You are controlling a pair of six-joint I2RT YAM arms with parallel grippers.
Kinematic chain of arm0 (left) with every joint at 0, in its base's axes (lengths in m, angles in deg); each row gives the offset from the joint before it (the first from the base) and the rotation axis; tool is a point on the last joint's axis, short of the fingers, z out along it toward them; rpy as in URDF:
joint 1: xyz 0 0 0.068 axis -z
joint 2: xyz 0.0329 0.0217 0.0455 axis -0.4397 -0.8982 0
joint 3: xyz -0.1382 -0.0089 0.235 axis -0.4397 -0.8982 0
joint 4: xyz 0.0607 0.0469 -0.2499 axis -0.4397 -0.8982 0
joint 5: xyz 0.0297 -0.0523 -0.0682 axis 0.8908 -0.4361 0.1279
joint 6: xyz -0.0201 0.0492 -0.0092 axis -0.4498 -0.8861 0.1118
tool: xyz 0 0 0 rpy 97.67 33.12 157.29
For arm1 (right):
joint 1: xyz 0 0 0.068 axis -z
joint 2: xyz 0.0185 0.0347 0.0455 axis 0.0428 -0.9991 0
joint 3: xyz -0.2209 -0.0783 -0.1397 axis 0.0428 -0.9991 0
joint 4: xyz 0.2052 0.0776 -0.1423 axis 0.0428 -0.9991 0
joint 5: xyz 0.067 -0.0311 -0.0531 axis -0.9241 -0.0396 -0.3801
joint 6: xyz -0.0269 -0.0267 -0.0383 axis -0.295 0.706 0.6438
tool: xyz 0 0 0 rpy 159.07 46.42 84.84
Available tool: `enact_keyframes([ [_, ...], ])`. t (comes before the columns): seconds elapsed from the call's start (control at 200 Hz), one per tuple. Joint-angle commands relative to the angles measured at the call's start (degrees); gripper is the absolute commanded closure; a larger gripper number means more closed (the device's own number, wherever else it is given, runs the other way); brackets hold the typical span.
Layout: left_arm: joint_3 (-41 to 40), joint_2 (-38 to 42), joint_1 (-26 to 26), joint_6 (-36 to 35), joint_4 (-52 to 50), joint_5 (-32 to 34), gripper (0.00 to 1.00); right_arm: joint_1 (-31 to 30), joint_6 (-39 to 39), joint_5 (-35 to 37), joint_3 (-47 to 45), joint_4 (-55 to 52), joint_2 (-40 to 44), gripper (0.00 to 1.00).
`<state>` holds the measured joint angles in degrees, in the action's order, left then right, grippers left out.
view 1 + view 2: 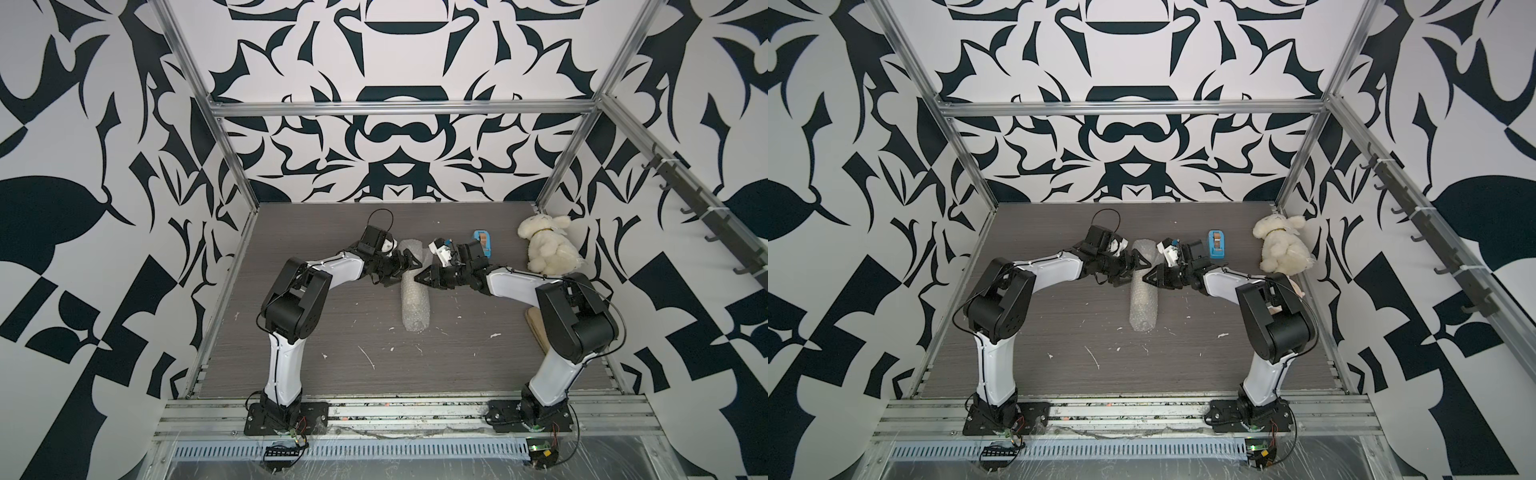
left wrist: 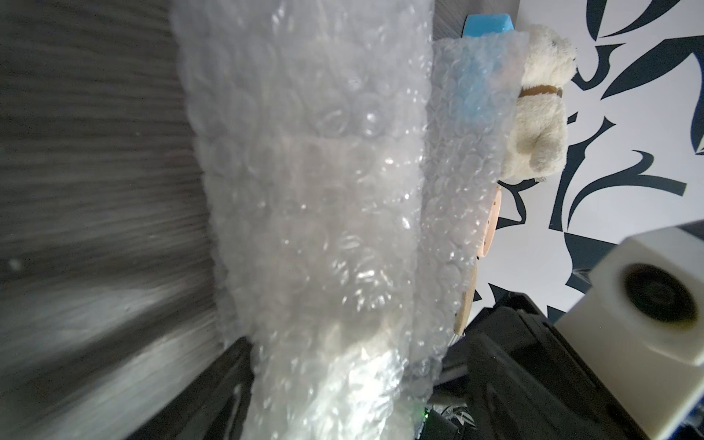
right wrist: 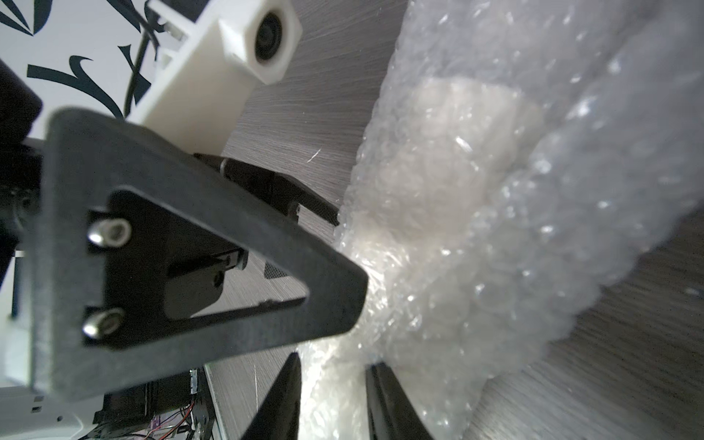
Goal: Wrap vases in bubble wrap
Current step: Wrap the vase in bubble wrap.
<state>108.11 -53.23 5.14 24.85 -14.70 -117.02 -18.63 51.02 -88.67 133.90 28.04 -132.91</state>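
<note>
rolled bubble wrap (image 2: pixel 316 213) stretches straight out from the hand over the grey tabletop (image 2: pixel 95 171); a plush bunny (image 2: pixel 533 114) sits beyond it.

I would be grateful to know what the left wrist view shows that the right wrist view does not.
Only the left wrist view shows the plush bunny, the blue tape dispenser and the right arm's wrist camera. Only the right wrist view shows the right gripper pinching the wrap. Both show the bubble wrap rolled around the vase on the grey table; the vase's cream body is clearer in the right wrist view.
</note>
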Motion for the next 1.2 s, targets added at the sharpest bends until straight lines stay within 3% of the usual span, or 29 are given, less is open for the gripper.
enact_keyframes([
  [0.0,-0.1,-1.7,1.8,-0.6,0.3,-4.9,0.14,-0.8,1.4,-1.0,1.4,2.1,0.2,0.67],
  [0.37,-1.8,-1.9,1.7,0.1,-0.8,-0.9,0.32,-1.4,1.3,-1.5,-0.4,2.8,3.5,0.67],
  [0.57,-3.6,-1.7,1.4,0.9,0.2,-0.3,0.39,-1.4,5.7,1.1,-1.1,-2.1,9.4,0.65],
  [0.74,-4.1,-2.0,1.3,1.1,1.1,-0.9,0.40,0.7,8.5,5.0,-3.1,-4.9,14.1,0.63],
  [0.965,-4.5,-1.9,1.3,1.1,1.2,-0.9,0.40,5.1,4.6,6.2,-8.6,0.9,15.0,0.64],
  [1.195,-4.8,-1.7,1.3,1.4,1.4,-0.8,0.39,8.3,1.5,17.9,-12.1,-3.3,16.5,0.62],
])
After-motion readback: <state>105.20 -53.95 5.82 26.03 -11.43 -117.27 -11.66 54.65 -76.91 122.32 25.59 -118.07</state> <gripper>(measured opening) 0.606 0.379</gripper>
